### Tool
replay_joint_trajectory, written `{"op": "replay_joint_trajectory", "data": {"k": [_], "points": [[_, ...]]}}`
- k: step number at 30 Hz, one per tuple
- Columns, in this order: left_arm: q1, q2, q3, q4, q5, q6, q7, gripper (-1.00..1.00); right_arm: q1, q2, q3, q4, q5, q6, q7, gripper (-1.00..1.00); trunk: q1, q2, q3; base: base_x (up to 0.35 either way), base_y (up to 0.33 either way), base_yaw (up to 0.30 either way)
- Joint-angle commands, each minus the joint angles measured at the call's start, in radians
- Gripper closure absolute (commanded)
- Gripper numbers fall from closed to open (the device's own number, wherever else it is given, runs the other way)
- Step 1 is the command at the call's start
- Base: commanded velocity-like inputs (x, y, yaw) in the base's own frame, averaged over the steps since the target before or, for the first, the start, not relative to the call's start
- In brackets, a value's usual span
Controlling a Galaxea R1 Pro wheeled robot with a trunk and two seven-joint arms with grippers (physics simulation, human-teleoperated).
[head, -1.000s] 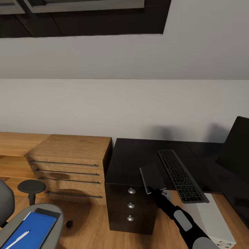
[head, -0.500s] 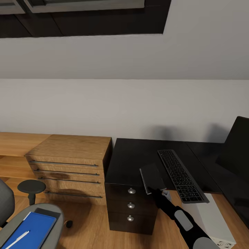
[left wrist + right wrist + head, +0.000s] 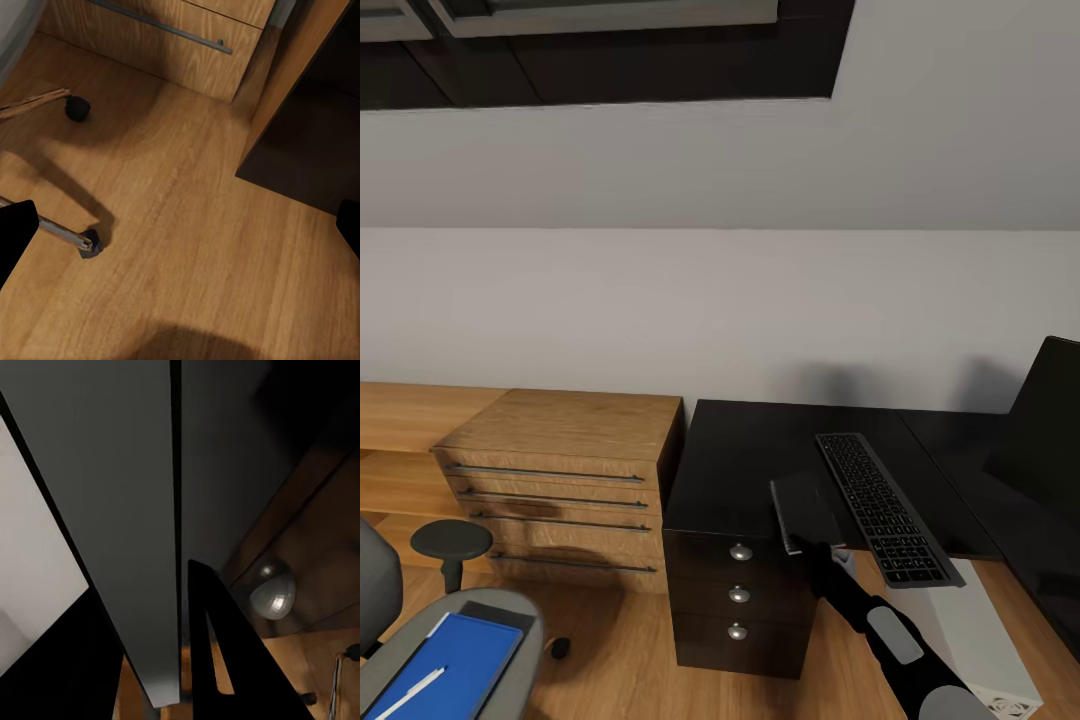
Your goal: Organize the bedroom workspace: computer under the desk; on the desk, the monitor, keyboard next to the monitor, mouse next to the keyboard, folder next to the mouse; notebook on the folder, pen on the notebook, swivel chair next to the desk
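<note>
One small change: easing the notebook [image 3: 806,512] a touch rightward, toward the keyboard [image 3: 885,505], with the right gripper [image 3: 816,552] travelling along. Clamping the notebook's near end between closed-in fingers [image 3: 214,660]. Hovering at the front edge of the surface [image 3: 740,460], above the drawers, possibly just touching it; hard to judge from here. Pointing the long axis away toward the wall, roughly parallel with the keyboard, binding edge leftward. Probably nearing a set-down. Leaving the blue folder [image 3: 445,665] and pen [image 3: 410,690] waiting on the swivel chair [image 3: 525,640]. Holding the left fingers [image 3: 15,240] spread wide over the floor.
</note>
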Motion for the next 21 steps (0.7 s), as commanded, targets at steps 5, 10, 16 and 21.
{"op": "replay_joint_trajectory", "data": {"k": [5,10,16,21], "points": [[-0.001,0.000,-0.006,0.001,0.011,-0.003,-0.005,-1.00,-0.001,0.001,-0.003,0.000,-0.018,0.008,0.001,1.00,0.000,-0.001,-0.001,0.000,0.000,0.000],[-0.001,-0.001,-0.006,0.001,0.010,-0.003,-0.005,-1.00,-0.001,0.001,-0.002,0.000,-0.021,0.007,0.002,1.00,0.000,-0.001,-0.001,0.000,0.000,0.000],[-0.001,0.000,-0.006,0.001,0.010,-0.003,-0.005,-1.00,-0.001,0.002,-0.002,0.001,-0.022,0.006,0.002,1.00,0.023,-0.043,-0.020,0.000,0.000,0.000],[-0.001,0.000,-0.007,0.001,0.011,-0.003,-0.005,-1.00,-0.001,0.002,-0.002,0.001,-0.022,0.005,0.001,1.00,0.042,-0.078,-0.035,0.000,0.000,0.000]]}}
